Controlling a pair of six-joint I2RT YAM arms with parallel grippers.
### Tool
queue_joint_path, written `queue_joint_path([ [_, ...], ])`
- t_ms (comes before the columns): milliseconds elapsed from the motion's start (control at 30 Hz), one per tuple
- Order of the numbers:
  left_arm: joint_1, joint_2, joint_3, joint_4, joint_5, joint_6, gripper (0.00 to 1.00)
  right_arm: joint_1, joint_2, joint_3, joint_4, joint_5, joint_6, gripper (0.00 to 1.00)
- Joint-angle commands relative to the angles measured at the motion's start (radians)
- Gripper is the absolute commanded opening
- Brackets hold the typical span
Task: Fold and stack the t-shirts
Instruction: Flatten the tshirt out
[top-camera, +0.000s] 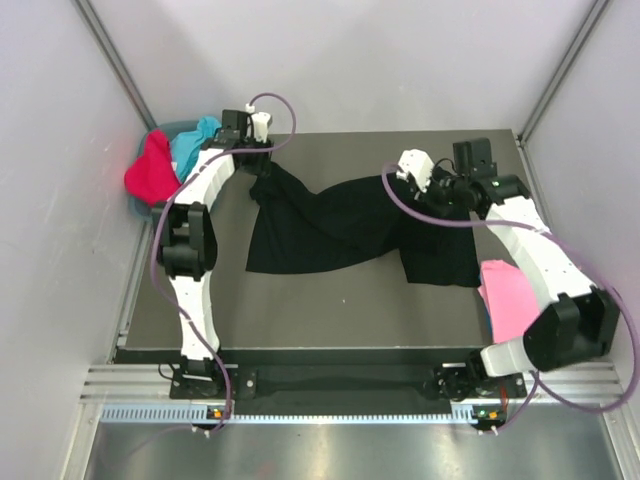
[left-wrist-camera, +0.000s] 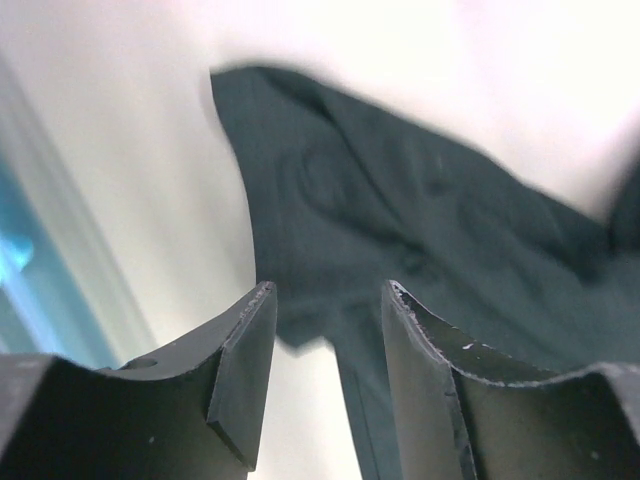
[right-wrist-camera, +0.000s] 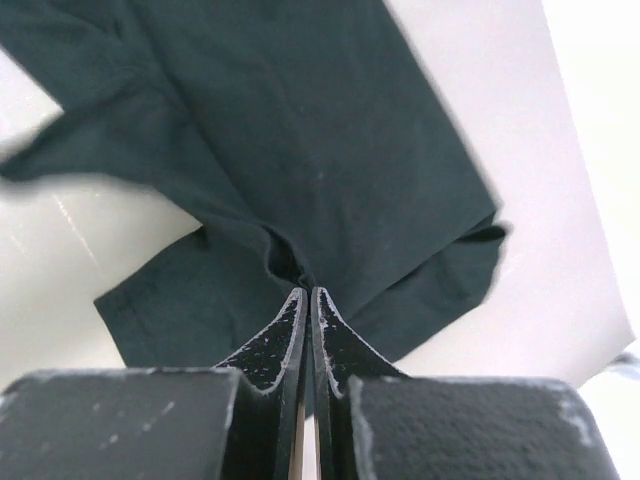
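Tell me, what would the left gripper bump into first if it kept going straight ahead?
Most likely the black t-shirt: the open left gripper points right at it, with dark cloth filling the view just ahead. How far off it is, the blurry picture does not show.

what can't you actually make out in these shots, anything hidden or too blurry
1. black t-shirt: the left wrist view is blurred, so its edges and folds there are unclear.
2. pink t-shirt: in the top view the right arm covers its right side.
3. red t-shirt and turquoise t-shirt: in the top view they are bunched, and the left arm hides part.
4. cloth in the right jaws: in the right wrist view the shut jaws hide how much.
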Motion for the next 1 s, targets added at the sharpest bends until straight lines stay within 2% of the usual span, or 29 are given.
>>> queue_joint_path([
  [0,0.009,0.066,0.128,-0.021,0.016,-0.023,0.52,-0.027,0.056,0.08,0.047,0.03,0.14,0.0],
  [167,0.014,0.181,0.231,0.03,-0.041,-0.026,0.52,-0.033,0.09,0.119,0.053,0.03,0.164,0.0],
  [267,0.014,0.209,0.254,0.028,-0.078,-0.014,0.48,-0.035,0.107,0.154,0.033,0.042,0.15,0.0],
  [500,0.043,0.145,0.113,0.004,-0.053,-0.006,0.48,-0.038,0.131,0.169,0.041,0.041,0.16,0.0],
  [733,0.046,0.18,0.119,-0.024,-0.05,0.002,0.51,-0.039,0.151,0.183,0.039,0.035,0.167,0.0],
  [800,0.044,0.195,0.123,-0.021,-0.049,0.008,0.46,-0.039,0.156,0.199,0.041,0.041,0.17,0.0],
  [900,0.044,0.214,0.142,-0.021,-0.023,0.006,0.31,-0.041,0.162,0.208,0.056,0.047,0.175,0.0],
  [967,0.043,0.223,0.152,-0.027,-0.009,-0.007,0.32,-0.041,0.162,0.208,0.059,0.05,0.18,0.0],
])
